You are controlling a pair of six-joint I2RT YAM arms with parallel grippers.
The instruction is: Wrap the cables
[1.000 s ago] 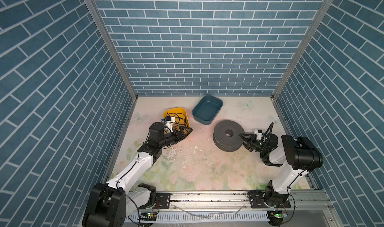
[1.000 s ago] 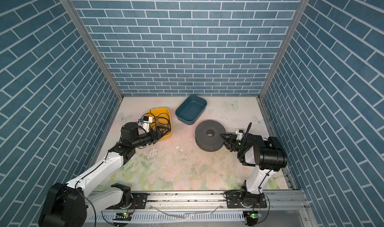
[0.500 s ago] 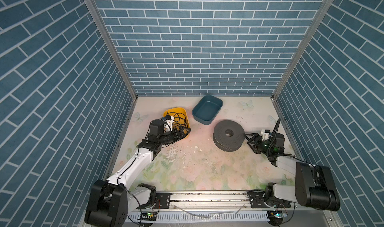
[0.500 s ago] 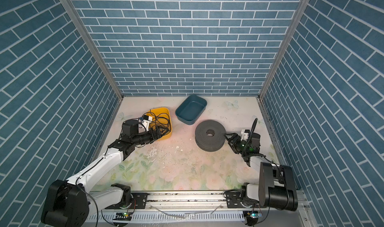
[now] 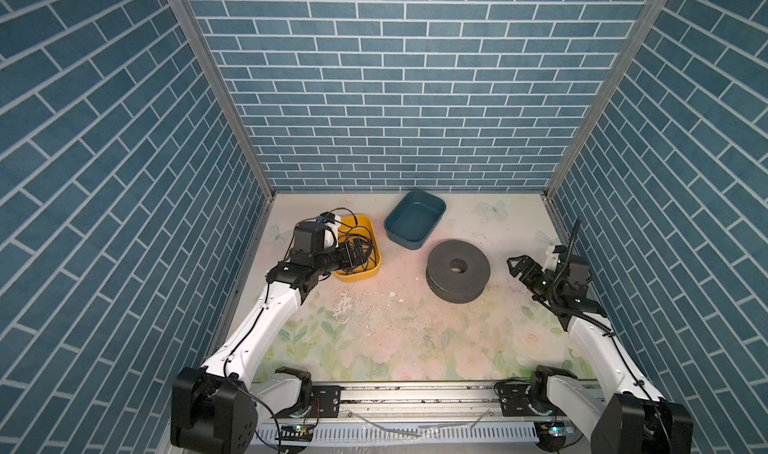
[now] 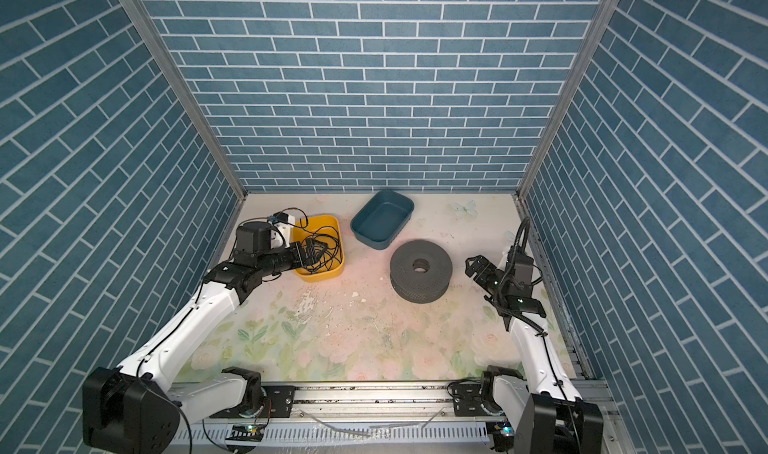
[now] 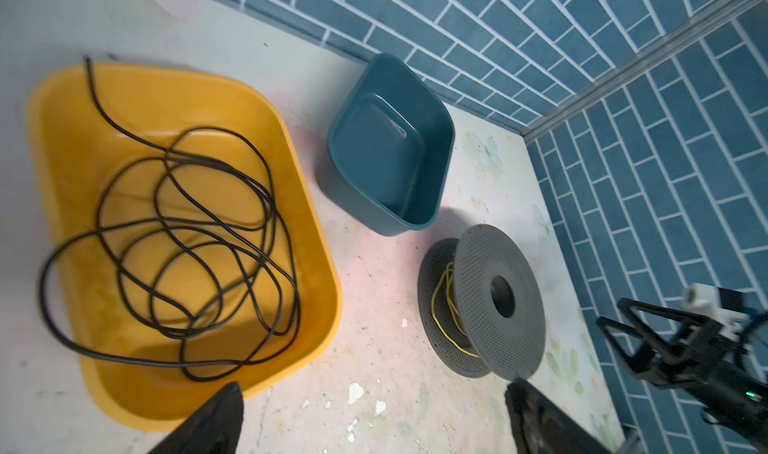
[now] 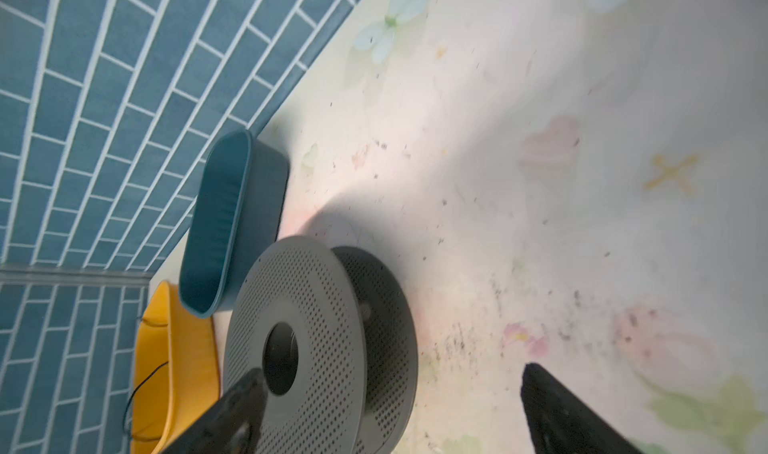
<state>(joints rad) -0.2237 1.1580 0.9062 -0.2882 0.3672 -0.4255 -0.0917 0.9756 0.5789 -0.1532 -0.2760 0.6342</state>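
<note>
My grippers both gape wide, holding nothing: left gripper (image 5: 359, 254) over the yellow tub (image 7: 187, 99) of black wires (image 7: 168, 157) by the worktop's left edge, right gripper (image 5: 516, 267) near the grey spool (image 7: 498, 302). The yellow cables (image 7: 448, 306) sit slack around its core; I should pinch the loose tail and wind taut, spool steadied.

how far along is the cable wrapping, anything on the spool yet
Done: some yellow cable sits loosely wound between the flanges of the grey spool. In hand: nothing; the left hand hovers open over the yellow tub, and the right hand is open beside the spool. Left, probably: tightening those slack loops; a black cable lies loose in the tub.
</note>
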